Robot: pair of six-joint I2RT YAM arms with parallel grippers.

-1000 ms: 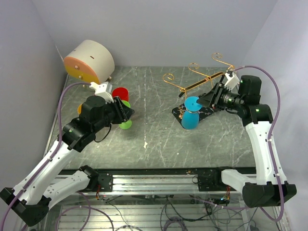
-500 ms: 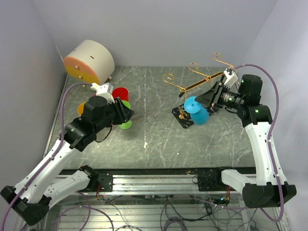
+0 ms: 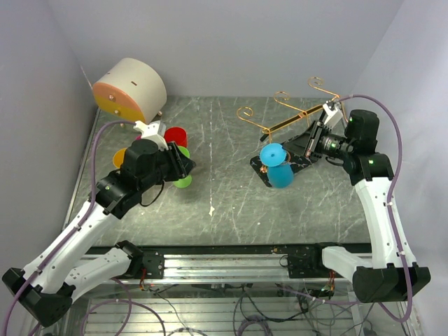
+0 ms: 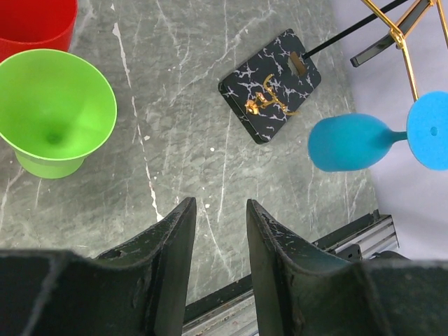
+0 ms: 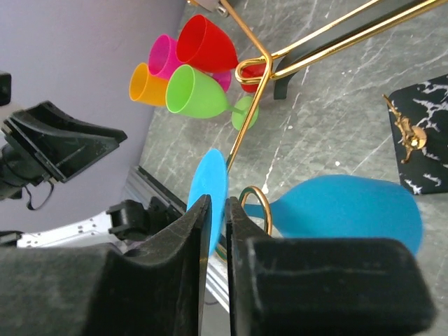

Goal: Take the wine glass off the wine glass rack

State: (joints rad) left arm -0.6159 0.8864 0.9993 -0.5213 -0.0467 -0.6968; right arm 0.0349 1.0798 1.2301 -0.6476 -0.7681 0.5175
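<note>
You are working over a grey marbled table. The biggest thing on it is a cream drum with an orange face, lying at about 10 o'clock in the top view, close to the left wall.

Your left arm rises from 7 o'clock toward the 9 o'clock side. The left gripper has its fingers parted, with only bare tabletop showing between them. It grips nothing.

Your right arm comes up from 5 o'clock to about 2 o'clock. In its own wrist view, the fingers of the right gripper are drawn almost together. The thin edge of the blue foot disc runs into the slit between them, so that claw looks clamped on the glass's foot.

The wine glass rack stands at 2 o'clock. Its gold wire arms branch toward 1 o'clock, and its black base, marked with gold scrollwork, lies flat on the table.

The wine glass, your target, is blue and sits at the rack's 8 o'clock side, over the near corner of the base. It is upside down, clear of the tabletop. The right wrist view shows a curl of the rack's gold wire around its stem.

At 9 o'clock, beside your left claw, stand a green glass, a red glass, an orange glass and a pink glass.
</note>
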